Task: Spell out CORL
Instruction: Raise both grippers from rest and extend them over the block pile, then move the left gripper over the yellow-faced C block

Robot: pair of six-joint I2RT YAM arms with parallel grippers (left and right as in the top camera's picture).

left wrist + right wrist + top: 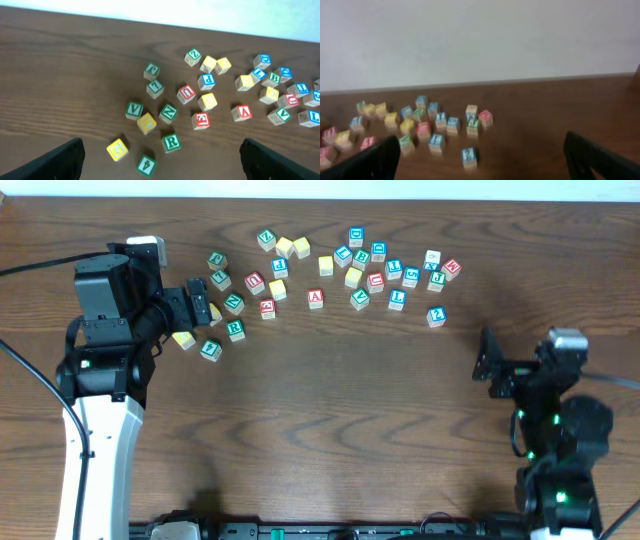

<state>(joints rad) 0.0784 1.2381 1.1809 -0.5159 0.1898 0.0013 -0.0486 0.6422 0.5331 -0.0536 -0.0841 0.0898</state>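
Wood letter blocks (315,298) scattered, none placed | left gripper (160,156) wide, empty | green R block (171,142) near its 12 o'clock | right gripper (480,156) wide, moving | next: I find C, descend square
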